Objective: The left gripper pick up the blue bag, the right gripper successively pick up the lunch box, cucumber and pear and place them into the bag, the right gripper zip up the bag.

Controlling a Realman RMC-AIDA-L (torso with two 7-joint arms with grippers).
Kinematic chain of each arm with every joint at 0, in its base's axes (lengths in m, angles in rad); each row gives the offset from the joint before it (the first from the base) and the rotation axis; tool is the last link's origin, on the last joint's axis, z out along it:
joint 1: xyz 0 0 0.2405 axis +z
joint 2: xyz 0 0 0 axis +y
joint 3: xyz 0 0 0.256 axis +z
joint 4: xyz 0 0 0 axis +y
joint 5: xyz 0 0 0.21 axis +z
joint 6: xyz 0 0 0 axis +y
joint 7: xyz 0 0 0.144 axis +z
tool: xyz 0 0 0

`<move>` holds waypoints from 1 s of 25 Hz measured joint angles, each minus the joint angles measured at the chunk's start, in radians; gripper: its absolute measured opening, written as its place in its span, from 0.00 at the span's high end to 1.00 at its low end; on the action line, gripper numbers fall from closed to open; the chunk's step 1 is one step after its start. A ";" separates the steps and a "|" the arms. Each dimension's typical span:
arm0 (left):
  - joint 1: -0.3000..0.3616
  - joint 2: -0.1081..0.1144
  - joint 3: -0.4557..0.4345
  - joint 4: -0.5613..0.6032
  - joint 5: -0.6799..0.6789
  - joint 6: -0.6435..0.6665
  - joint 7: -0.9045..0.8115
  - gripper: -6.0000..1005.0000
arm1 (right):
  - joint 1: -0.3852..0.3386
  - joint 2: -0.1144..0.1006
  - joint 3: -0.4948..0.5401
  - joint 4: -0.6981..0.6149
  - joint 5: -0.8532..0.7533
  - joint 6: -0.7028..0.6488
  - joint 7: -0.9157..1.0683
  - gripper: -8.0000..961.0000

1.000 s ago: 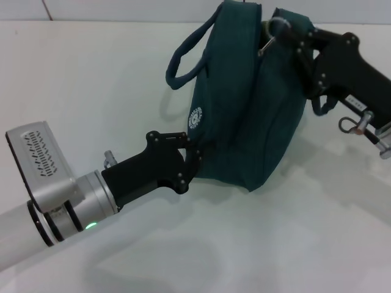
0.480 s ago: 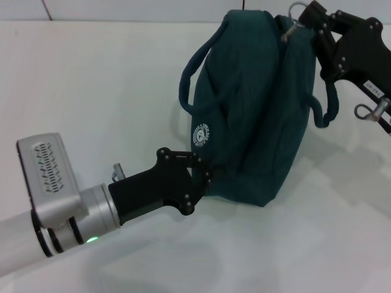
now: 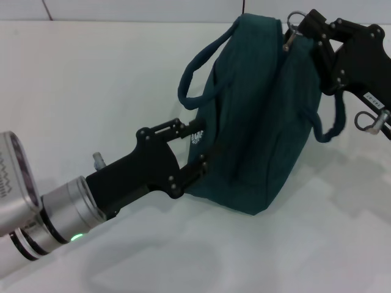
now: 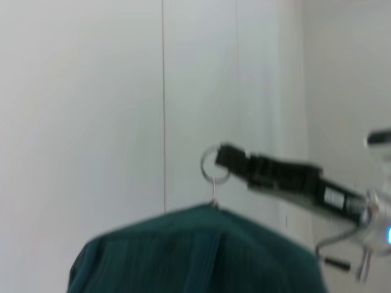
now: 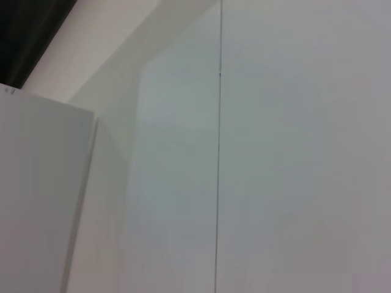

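Left gripper (image 3: 197, 160): head view, open against the low side of the bag (image 3: 256, 122), apparently bracing it upright against the zip pull.
Right gripper (image 3: 303, 30): beyond and above the left one, at the bag's top corner, pinched on the ring pull (image 3: 294, 19); zipping looks under way or nearly done.
Contents: lunch box, cucumber, pear not visible, presumably inside.
Left wrist view: bag top (image 4: 201, 244) close below; ring pull (image 4: 214, 166) just above it, held by right gripper (image 4: 227, 154).
Right wrist view: only a pale wall.
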State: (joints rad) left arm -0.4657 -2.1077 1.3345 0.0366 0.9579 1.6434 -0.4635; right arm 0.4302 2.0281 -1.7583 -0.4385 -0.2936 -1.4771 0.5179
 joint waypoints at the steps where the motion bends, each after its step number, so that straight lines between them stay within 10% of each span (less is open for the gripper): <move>1: -0.003 0.000 0.000 0.001 -0.003 0.014 -0.012 0.73 | 0.000 0.000 -0.001 0.000 0.000 0.000 -0.007 0.98; 14: -0.075 0.000 0.002 -0.002 -0.065 0.039 -0.105 0.26 | 0.006 0.000 -0.016 0.000 0.005 0.001 -0.016 0.98; 25: -0.108 0.000 0.001 -0.002 -0.101 -0.040 -0.153 0.22 | 0.000 0.000 -0.040 -0.011 0.008 0.000 -0.052 0.98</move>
State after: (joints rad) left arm -0.5739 -2.1077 1.3352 0.0343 0.8569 1.6035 -0.6169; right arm 0.4303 2.0277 -1.7986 -0.4492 -0.2853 -1.4771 0.4662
